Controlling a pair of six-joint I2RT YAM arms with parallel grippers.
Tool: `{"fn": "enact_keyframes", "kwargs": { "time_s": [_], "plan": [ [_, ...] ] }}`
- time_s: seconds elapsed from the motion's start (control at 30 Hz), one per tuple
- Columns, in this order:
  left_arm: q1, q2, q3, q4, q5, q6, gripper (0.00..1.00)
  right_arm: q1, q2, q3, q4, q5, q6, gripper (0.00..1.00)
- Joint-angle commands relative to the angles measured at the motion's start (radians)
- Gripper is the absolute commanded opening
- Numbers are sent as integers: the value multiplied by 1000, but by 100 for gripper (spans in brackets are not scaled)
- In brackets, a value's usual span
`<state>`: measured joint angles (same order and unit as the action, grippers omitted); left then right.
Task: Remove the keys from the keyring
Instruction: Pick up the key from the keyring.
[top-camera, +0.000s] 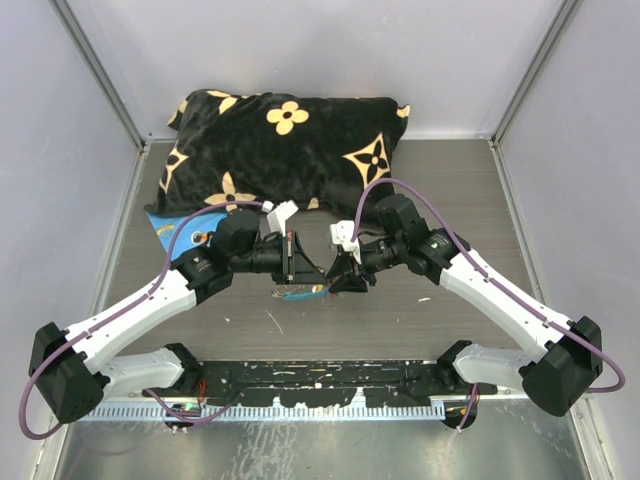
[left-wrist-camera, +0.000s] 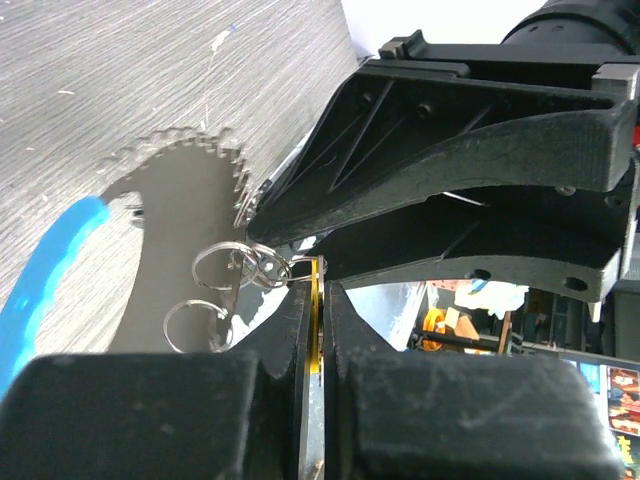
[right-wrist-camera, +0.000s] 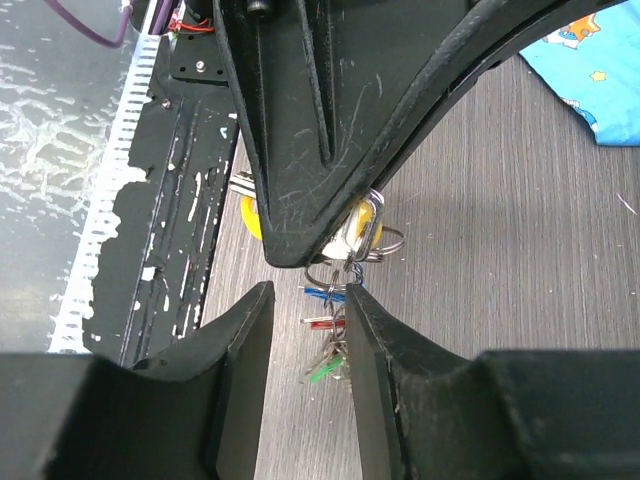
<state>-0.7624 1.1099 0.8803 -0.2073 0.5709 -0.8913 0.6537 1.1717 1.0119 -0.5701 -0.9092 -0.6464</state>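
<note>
Top external view has both arms meeting well above the middle of the counter (top-camera: 470, 200), tips nearly touching. By the look of it, one anchors the bunch while the other works on it.

The left gripper (left-wrist-camera: 318, 300) is the anchor. Its jaws are pressed together on a thin yellow tab (left-wrist-camera: 318, 335), which holds everything attached to it steady.

The right gripper (right-wrist-camera: 307, 300) faces it from the opposite side with jaws spread, gripping nothing, and the gap straddles the dangling bunch.

The keyring (top-camera: 303, 293), grey with a light-blue stretch, trails out from the left jaws' tips. Whether it rests on the counter is unclear.

Small split rings (left-wrist-camera: 225, 268) sit right at those tips. The keys (right-wrist-camera: 322, 322), blue, red and green, hang between the right jaws, close against one finger, probably lined up for a pinch and pull.
</note>
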Motion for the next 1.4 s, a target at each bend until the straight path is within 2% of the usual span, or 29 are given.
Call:
{"fn": "enact_keyframes", "kwargs": {
  "time_s": [0.0, 0.17, 0.67, 1.03, 1.37],
  "plan": [
    [15, -23, 24, 163, 55, -74, 0, 9, -26, -5, 74, -35, 51, 40],
    [38, -26, -9, 257, 85, -158, 0, 8, -30, -12, 115, 21, 90, 42],
    [59, -20, -12, 304, 128, -218, 0, -5, -66, 14, 143, 108, 104, 43],
    [66, -18, 1, 332, 191, -227, 0, -22, -101, 103, -16, 7, -61, 40],
    [67, -7, 9, 367, 227, -239, 0, -20, -91, 94, 15, -1, -77, 37]
  ]
}}
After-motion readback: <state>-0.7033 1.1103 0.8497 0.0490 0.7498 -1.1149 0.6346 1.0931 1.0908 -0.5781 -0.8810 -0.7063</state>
